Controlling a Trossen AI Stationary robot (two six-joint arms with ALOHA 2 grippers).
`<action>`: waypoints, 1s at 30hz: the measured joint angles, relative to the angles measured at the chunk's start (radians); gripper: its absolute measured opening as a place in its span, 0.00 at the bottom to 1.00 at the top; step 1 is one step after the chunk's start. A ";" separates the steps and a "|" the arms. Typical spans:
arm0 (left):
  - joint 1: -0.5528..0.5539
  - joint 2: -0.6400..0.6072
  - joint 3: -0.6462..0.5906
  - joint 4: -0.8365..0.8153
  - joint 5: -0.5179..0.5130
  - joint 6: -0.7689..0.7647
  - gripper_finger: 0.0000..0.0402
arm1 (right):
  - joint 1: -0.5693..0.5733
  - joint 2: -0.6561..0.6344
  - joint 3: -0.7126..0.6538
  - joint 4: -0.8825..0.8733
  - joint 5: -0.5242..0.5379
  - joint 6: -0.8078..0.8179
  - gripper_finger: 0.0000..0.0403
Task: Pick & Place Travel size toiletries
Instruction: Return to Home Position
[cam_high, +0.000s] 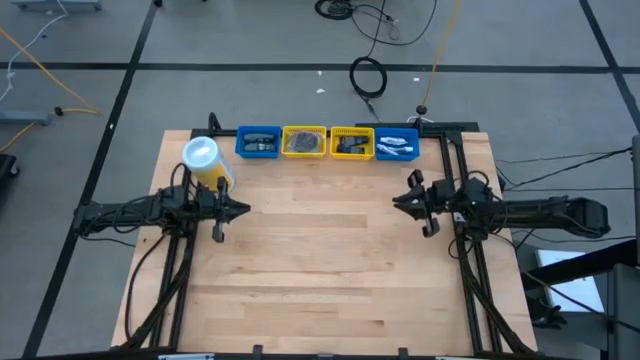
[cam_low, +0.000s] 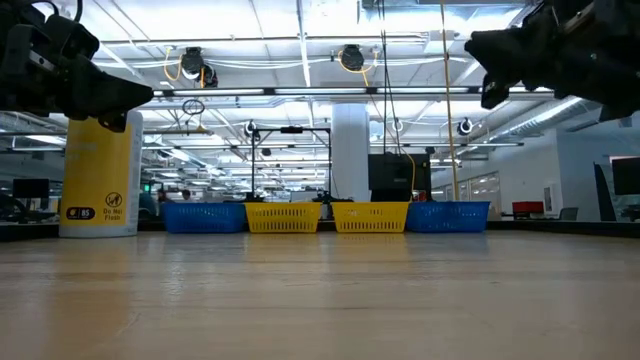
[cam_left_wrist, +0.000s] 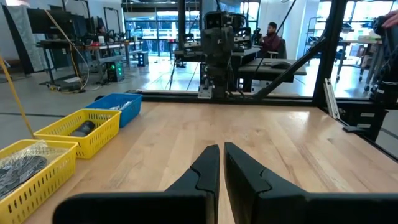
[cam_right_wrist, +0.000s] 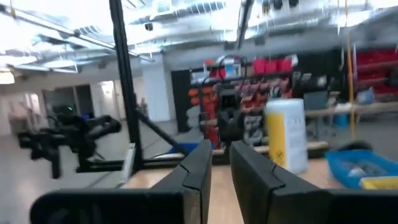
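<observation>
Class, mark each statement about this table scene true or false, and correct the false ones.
1. Two blue bins and two yellow bins stand in one row at the far edge of the table. True.
2. The yellow bins are at the two ends of the row. False: the blue bins are at the ends, with the yellow bins between them.
3. The yellow canister stands close to the left gripper. True.
4. The right gripper grips a white tube. False: it holds nothing and hangs above the table.
</observation>
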 joint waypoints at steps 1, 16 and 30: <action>0.000 0.000 0.000 0.000 0.000 0.000 0.06 | 0.003 -0.018 0.000 -0.014 0.008 0.014 0.12; 0.000 0.000 0.000 0.001 0.000 0.000 0.06 | 0.025 -0.501 -0.001 -0.860 0.439 0.114 0.12; 0.000 0.000 0.000 0.001 0.000 0.000 0.06 | 0.295 -0.708 -0.001 -1.006 0.422 -0.145 0.12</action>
